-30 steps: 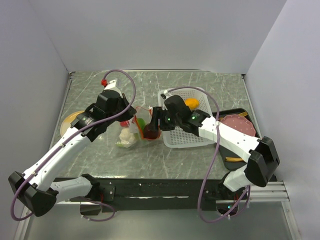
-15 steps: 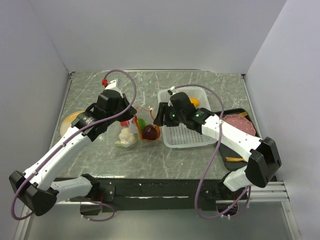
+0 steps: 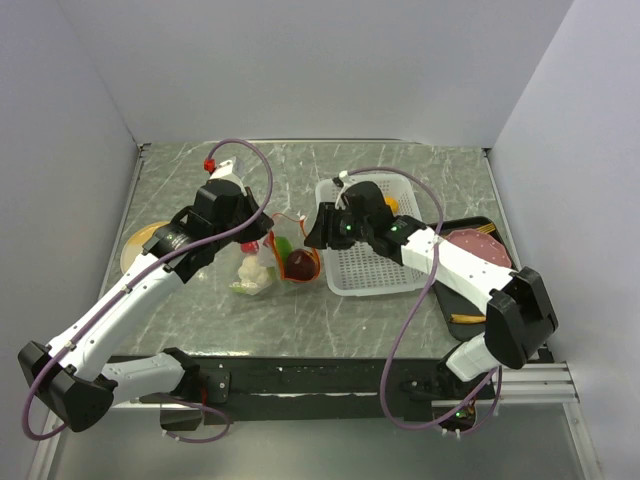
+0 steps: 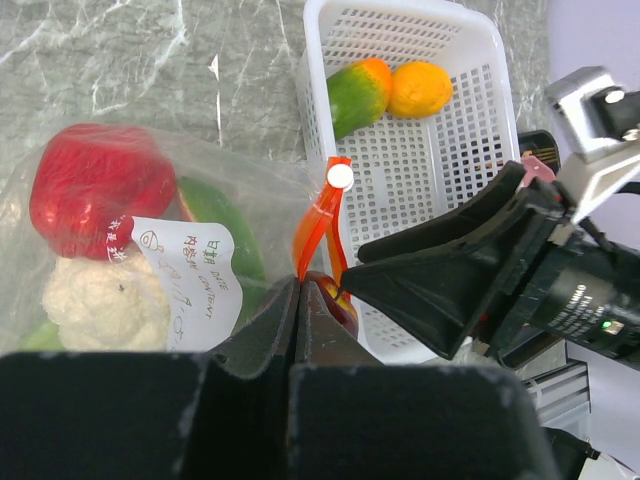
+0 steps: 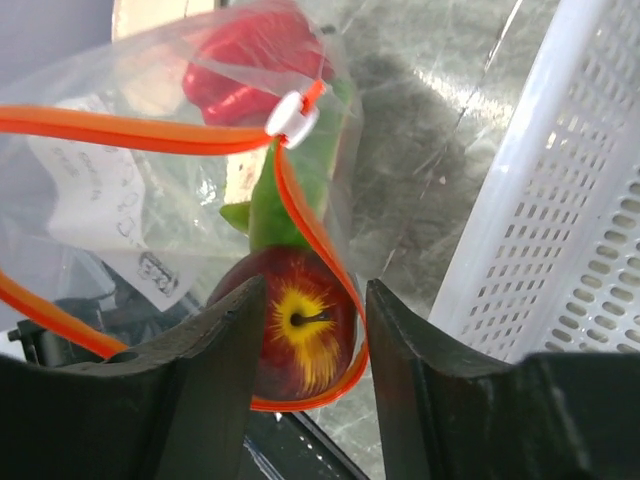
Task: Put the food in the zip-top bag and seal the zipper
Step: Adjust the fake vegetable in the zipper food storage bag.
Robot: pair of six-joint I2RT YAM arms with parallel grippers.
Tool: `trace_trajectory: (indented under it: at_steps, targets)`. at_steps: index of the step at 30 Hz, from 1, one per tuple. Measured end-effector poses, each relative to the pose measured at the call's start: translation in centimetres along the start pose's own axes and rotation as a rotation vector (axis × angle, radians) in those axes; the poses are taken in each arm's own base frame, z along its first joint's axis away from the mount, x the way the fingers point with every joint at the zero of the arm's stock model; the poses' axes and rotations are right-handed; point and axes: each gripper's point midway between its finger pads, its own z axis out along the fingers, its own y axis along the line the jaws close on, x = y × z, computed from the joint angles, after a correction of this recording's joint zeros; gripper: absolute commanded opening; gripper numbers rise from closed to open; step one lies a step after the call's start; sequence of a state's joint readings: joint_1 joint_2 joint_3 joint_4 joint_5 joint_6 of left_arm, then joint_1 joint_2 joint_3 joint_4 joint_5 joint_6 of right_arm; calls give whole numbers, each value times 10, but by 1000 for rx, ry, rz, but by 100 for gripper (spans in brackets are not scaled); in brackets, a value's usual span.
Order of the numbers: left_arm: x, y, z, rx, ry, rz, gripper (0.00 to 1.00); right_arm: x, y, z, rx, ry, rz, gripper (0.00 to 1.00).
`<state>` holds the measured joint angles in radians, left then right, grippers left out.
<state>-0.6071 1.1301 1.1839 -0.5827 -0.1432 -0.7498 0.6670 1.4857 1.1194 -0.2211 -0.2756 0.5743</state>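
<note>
Far left we see a tan round plate [image 3: 135, 250] on the grey marbled table [image 3: 400, 165], part hidden under the left arm. The left gripper [image 4: 297, 292] is fully closed, pinching the thin orange-red plastic zipper [image 5: 120, 128] of the clear crinkly plastic zip-top bag [image 4: 250, 200] and holding the mouth up and open. The zipper's small white slider [image 5: 292, 115] sits at the far end of the strip.

Inside the bag we see the glossy red toy pepper [image 4: 95, 185], with the bumpy white toy cauliflower [image 4: 105, 300] just beside it. A green watermelon slice [image 4: 222, 230] leans next to a white printed label.

The dark red-purple toy ball [image 5: 300, 330], which has a yellow star mark, lies in the bag's mouth, ringed by the zipper.

The right gripper [image 5: 315, 290] hovers over that ball with its jaws partly apart. It holds nothing, and the top view shows it close to the ball.

Just right of the bag stands the white perforated rectangular plastic basket [image 4: 400, 180]. The green-orange toy mango [image 4: 355, 88] and the round toy orange [image 4: 420, 88] touch each other at its far end.

Far right, well apart from the bag, are the flat pink slab [image 3: 480, 248] and the thin yellow sticks [image 3: 466, 319].
</note>
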Motion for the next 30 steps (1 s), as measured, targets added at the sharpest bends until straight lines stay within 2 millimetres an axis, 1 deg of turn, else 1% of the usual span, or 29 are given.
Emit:
trace_trajectory:
  at_steps: [5, 6, 8, 9, 11, 12, 16, 18, 19, 21, 22, 23, 25, 27, 29, 30]
  targets:
    - [0, 0, 0, 0, 0, 0, 2, 12, -9, 12, 7, 40, 0, 47]
    - [0, 0, 0, 0, 0, 0, 2, 14, -11, 14, 8, 48, 0, 44]
    - [0, 0, 0, 0, 0, 0, 2, 20, -15, 21, 12, 72, 3, 34]
    - [0, 0, 0, 0, 0, 0, 2, 22, -16, 23, 12, 78, 1, 22]
    - [0, 0, 0, 0, 0, 0, 2, 27, -19, 25, 10, 93, -1, 14]
    - [0, 0, 0, 0, 0, 0, 2, 29, -19, 25, 8, 99, 3, 12]
    - [0, 1, 0, -3, 0, 1, 2, 27, -15, 24, -8, 97, 0, 6]
    - [0, 2, 0, -10, 0, 2, 3, 27, -12, 21, -19, 98, -1, 1]
    - [0, 3, -1, -18, -2, 4, 3, 25, -8, 18, -31, 98, 0, 1]
    - [-5, 6, -4, -38, -12, 8, 4, 17, 5, 11, -63, 84, -7, 0]
    - [-10, 6, -8, -51, -24, 11, 5, 10, 16, 6, -87, 70, -16, 0]
    - [-16, 7, -13, -65, -39, 15, 9, 2, 26, 1, -109, 55, -23, 0]
    - [-33, 9, -24, -105, -87, 26, 13, -21, 55, -13, -171, 5, -52, 0]
    - [-48, 11, -37, -129, -131, 35, 10, -46, 88, -29, -251, -50, -86, 0]
    - [-60, 11, -50, -139, -153, 49, 4, -65, 120, -44, -336, -93, -112, 0]
    - [-64, 10, -55, -141, -157, 55, 1, -69, 128, -48, -359, -104, -118, 0]
